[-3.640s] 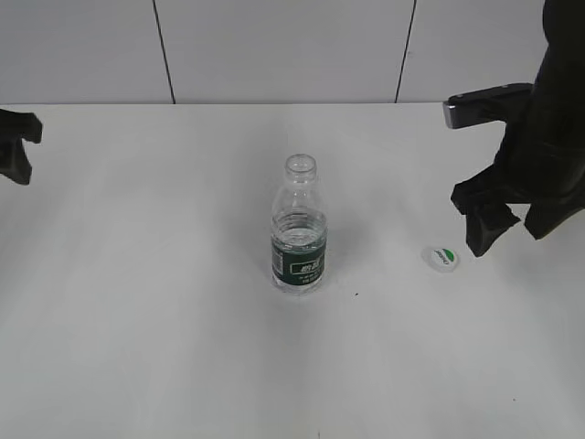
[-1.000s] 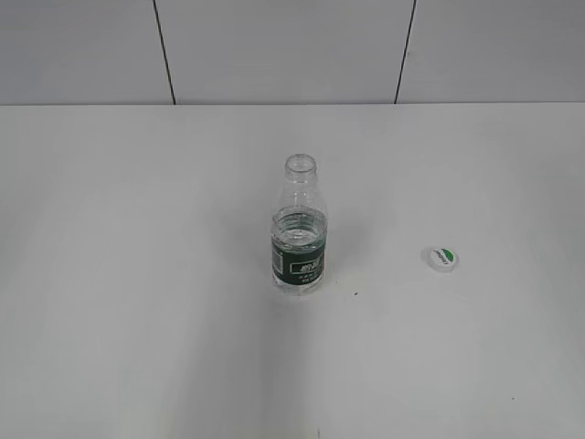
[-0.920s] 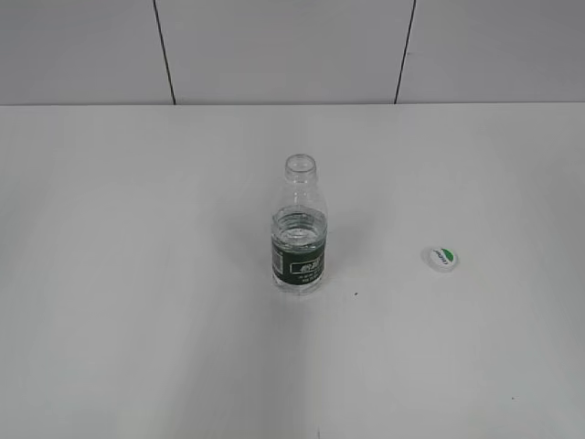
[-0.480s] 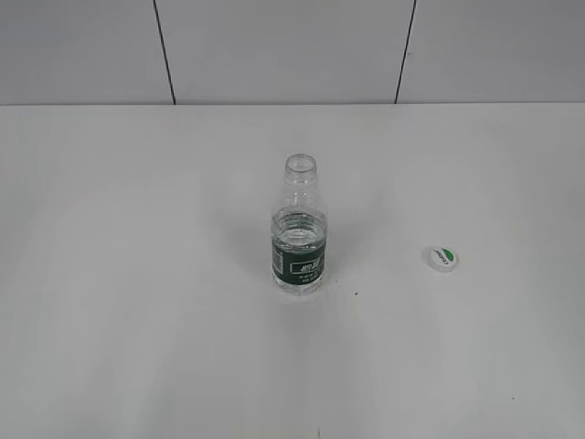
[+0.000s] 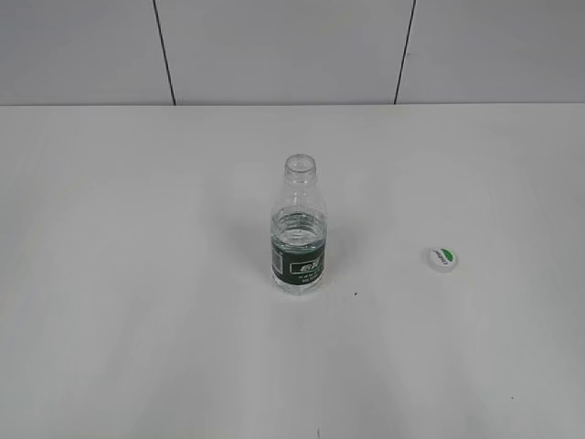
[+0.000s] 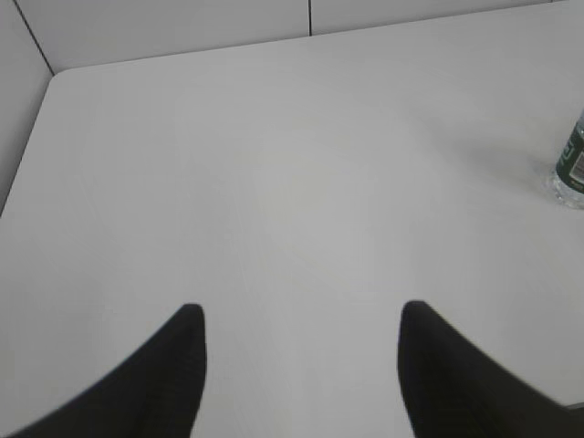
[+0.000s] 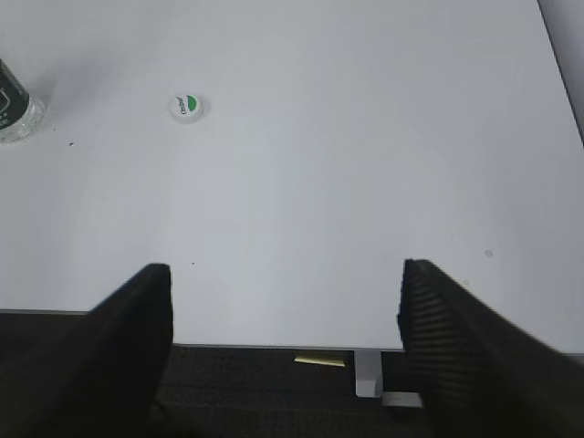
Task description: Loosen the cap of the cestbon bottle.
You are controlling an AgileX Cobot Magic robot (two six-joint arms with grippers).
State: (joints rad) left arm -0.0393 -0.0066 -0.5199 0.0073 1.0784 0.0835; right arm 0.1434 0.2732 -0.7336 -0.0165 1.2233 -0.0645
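The cestbon bottle (image 5: 299, 233) stands upright in the middle of the white table, its neck open with no cap on it. Its base shows at the right edge of the left wrist view (image 6: 572, 169) and at the top left of the right wrist view (image 7: 13, 109). The cap (image 5: 441, 258) lies flat on the table to the bottle's right, green mark up; it also shows in the right wrist view (image 7: 187, 106). My left gripper (image 6: 301, 315) is open and empty, far left of the bottle. My right gripper (image 7: 285, 274) is open and empty over the table's near edge.
The white table (image 5: 137, 302) ends at a grey panelled wall (image 5: 274, 46) behind. In the right wrist view the table's front edge (image 7: 274, 345) shows, with dark floor below it. Neither arm shows in the exterior view.
Both arms, seen at the sides of the exterior view 3.6 s ago, have left it. Bottle and cap have not moved over the last second.
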